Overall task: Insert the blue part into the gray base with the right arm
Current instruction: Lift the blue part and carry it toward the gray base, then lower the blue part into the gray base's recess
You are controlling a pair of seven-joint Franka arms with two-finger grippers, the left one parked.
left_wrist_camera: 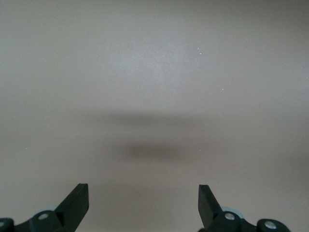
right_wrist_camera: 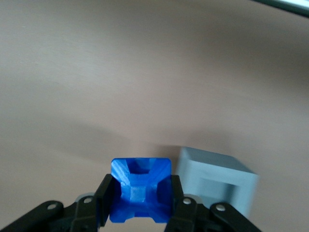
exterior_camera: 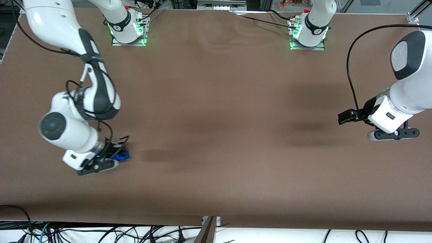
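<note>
My right gripper (right_wrist_camera: pixel 140 187) is shut on the blue part (right_wrist_camera: pixel 140 193), with one black finger pressed against each of its sides. The gray base (right_wrist_camera: pixel 219 182) stands on the brown table below and beside the blue part, its square recess facing up. In the front view the gripper (exterior_camera: pixel 113 154) is well above the table at the working arm's end, and a corner of the blue part (exterior_camera: pixel 122 156) shows beside it. The gray base is hidden under the wrist in that view. I cannot tell whether the blue part touches the table.
The brown table cloth (exterior_camera: pixel 216 135) stretches wide toward the parked arm's end. Two arm bases (exterior_camera: pixel 128 30) stand at the table edge farthest from the front camera. Cables hang below the near edge (exterior_camera: pixel 101 233).
</note>
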